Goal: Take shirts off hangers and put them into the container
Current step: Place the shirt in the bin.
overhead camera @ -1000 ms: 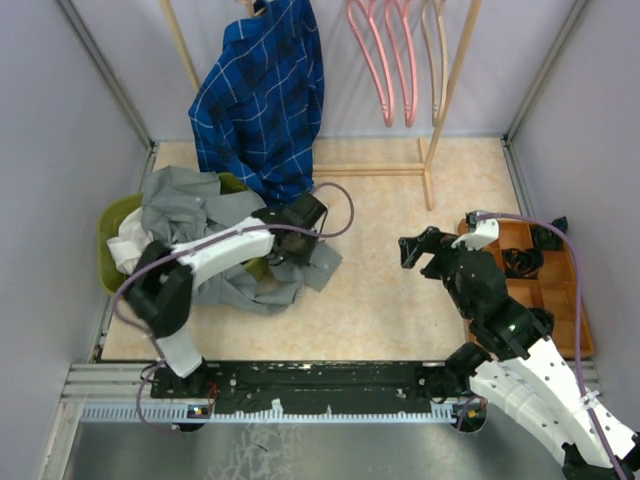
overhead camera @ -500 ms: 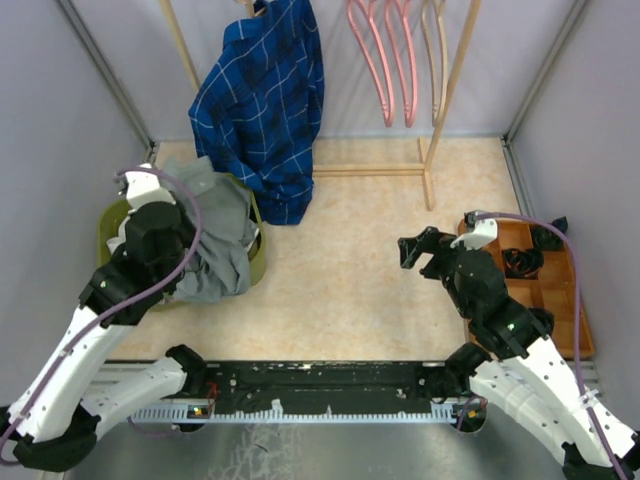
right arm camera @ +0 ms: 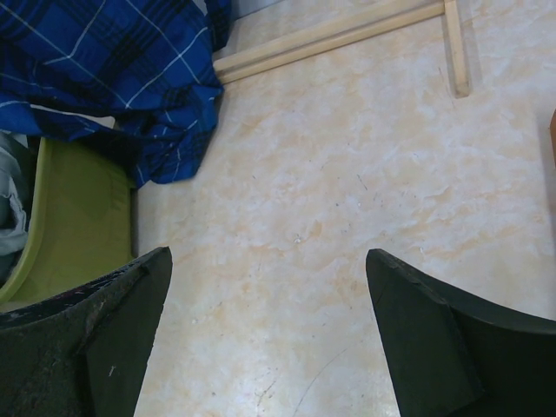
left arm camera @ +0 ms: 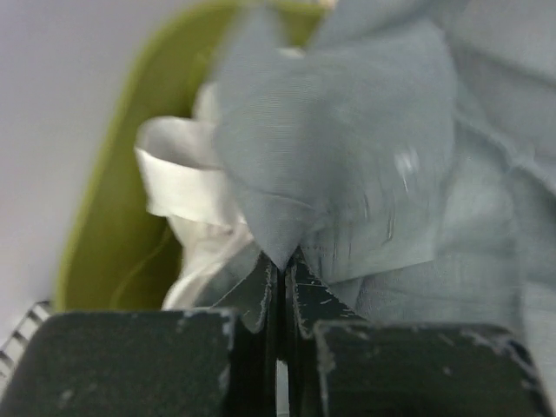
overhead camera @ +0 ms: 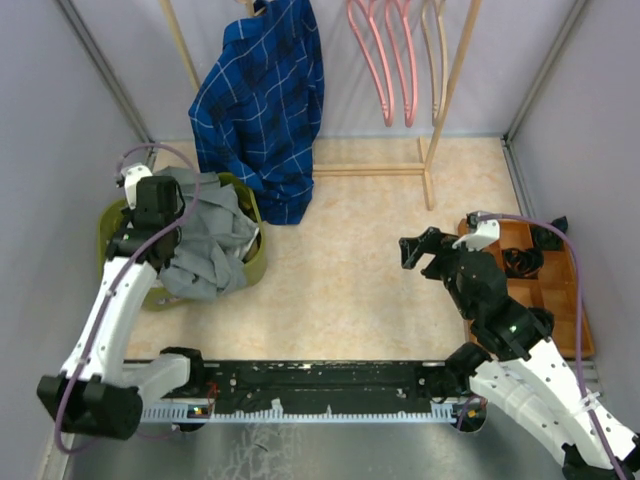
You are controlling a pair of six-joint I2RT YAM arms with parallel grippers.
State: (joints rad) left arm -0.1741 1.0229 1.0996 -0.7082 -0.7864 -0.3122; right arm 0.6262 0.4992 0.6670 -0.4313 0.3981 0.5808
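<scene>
The left gripper (overhead camera: 150,200) hangs over the far left corner of the green container (overhead camera: 108,225), its fingers pinched tight on a fold of the grey shirt (overhead camera: 205,245). A second ago that shirt sprawled across the table in front of the container, with the left arm stretched out low over it. The arm has since swung back and to the left, dragging the cloth with it. The shirt now sits heaped on top of the container, one flap spilling over the near rim.

The left wrist view shows the closed gripper (left arm camera: 280,261) with grey cloth (left arm camera: 347,156) rising from between its fingertips. A white shirt (left arm camera: 187,187) lies bunched below, against the container wall (left arm camera: 122,191).

The right gripper (overhead camera: 425,255) has not moved in that second. It hovers over bare table beside the orange tray (overhead camera: 550,285), fingers spread wide and empty, as the right wrist view (right arm camera: 268,256) confirms.

By the look of it the grey shirt is all but delivered. What remains is to let go and perhaps tuck in the overhanging flap, which might otherwise slide back out.

The blue checked shirt (overhead camera: 262,110) hangs on the wooden rack (overhead camera: 445,100), its hem just behind the container. Several bare pink and pale hangers (overhead camera: 385,60) hang to its right, so at least one shirt is left to take down.
</scene>
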